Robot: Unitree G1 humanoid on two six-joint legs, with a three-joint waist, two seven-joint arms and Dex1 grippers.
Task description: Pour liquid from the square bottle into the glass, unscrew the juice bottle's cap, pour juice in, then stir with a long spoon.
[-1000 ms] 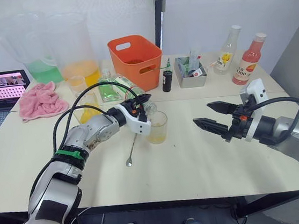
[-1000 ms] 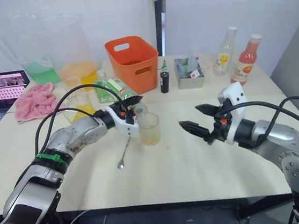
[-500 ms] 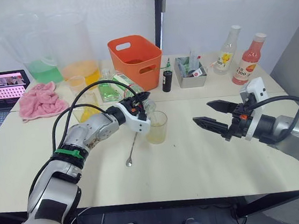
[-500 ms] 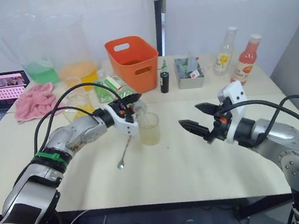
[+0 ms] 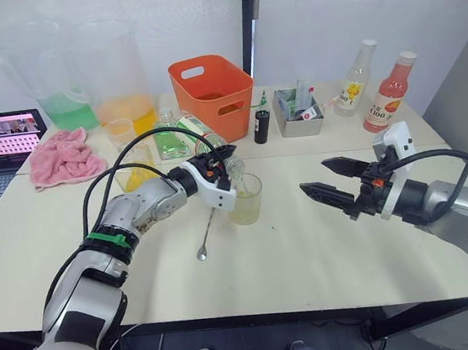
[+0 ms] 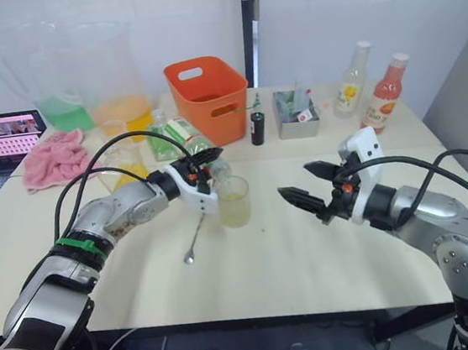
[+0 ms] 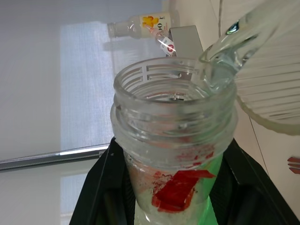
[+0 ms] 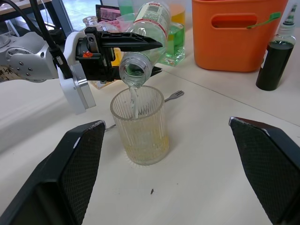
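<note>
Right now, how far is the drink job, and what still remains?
Cap is off: the left gripper holds the juice bottle tilted, streaming into the glass, which already holds yellowish liquid. Stirring remains: the long spoon lies on the table. The right gripper waits open.

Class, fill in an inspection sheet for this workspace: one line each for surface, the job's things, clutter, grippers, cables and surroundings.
Surface: pale table, a small dark speck near the glass.
Job's things: juice bottle tipped, uncapped, pouring a clear stream into the ribbed glass; long spoon lying flat beside the glass.
Clutter: orange basket, pink cloth, dark small bottle, grey tray, yellow-labelled bottle, pink bottle, jugs of green and orange liquid.
Grippers: left gripper shut on the juice bottle; right gripper open, apart from the glass.
Cables: black loops over both forearms.
Surroundings: laptop, white wall.
</note>
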